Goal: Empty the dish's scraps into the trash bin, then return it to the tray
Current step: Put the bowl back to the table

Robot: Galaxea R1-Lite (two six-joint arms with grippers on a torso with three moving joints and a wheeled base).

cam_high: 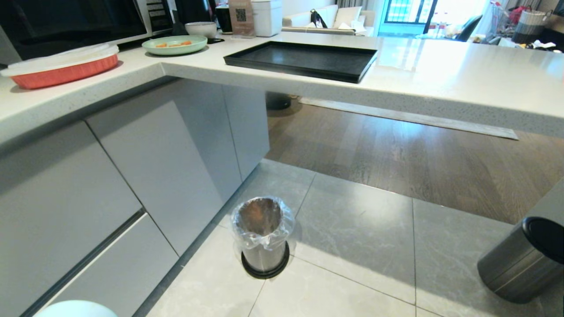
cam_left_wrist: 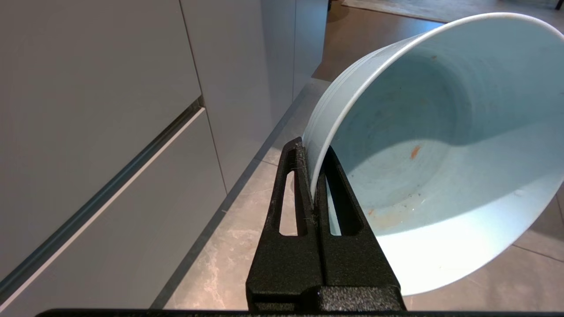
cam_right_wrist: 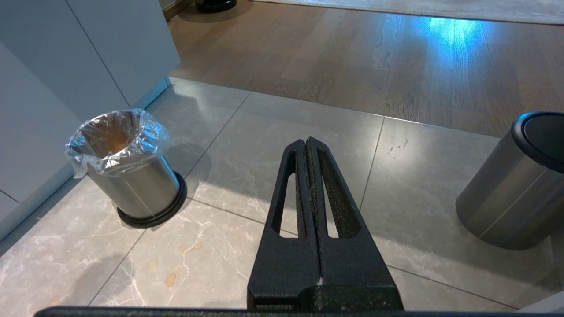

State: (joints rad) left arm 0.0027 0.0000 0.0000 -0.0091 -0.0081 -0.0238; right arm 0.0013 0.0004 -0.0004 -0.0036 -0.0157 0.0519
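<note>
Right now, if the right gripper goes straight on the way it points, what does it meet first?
Most likely the bare tiled floor. The right gripper is shut, empty and angled down at open tiles, with the lined trash bin to one side and the black-lidded bin to the other. Depth is unclear.

Counter [cam_high: 440, 75]: tray [cam_high: 304, 59], plate [cam_high: 174, 44]; floor [cam_high: 352, 246]: trash bin [cam_high: 263, 237]

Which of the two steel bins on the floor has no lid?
The small trash bin beside the cabinets: open, with clear liner. The other bin has a black lid.
</note>
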